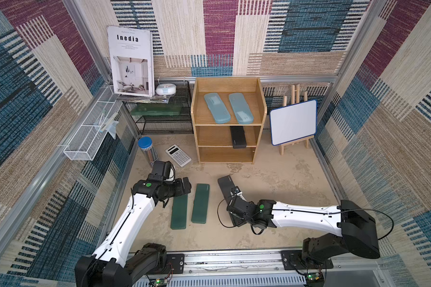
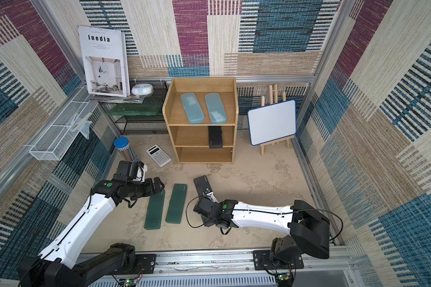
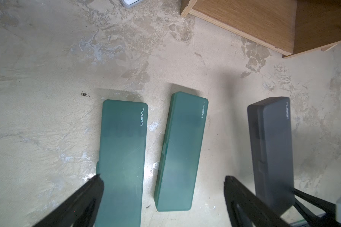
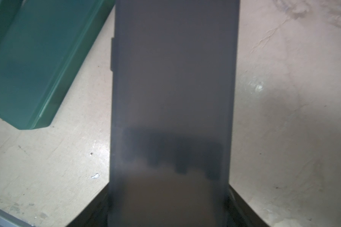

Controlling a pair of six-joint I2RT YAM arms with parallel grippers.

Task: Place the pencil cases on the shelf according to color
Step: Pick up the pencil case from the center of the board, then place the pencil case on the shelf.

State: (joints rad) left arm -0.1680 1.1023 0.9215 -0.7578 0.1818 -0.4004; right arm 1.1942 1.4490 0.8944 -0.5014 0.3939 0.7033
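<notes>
The wooden shelf (image 1: 262, 99) (image 2: 168, 104) stands at the back. Two light-blue pencil cases (image 1: 217, 108) (image 1: 241, 108) lie on its top tier, and a black one (image 1: 238, 137) lies on the middle tier. Two dark green cases (image 1: 179, 211) (image 1: 200, 203) lie side by side on the floor. To their right a second black case (image 1: 225, 184) (image 4: 173, 78) is held up off the floor. My right gripper (image 4: 168, 196) is shut on that case's near end, its jaws pressing both long edges. My left gripper (image 3: 162, 177) hangs open above the green cases (image 3: 124, 147) (image 3: 181, 147).
A white calculator (image 1: 178, 155) and a blue-lidded can (image 1: 147, 149) sit left of the shelf. A whiteboard on an easel (image 1: 293, 121) stands to its right. A black mesh rack (image 1: 164, 116), a book (image 1: 131, 62) and a white wire basket (image 1: 90, 131) line the back left.
</notes>
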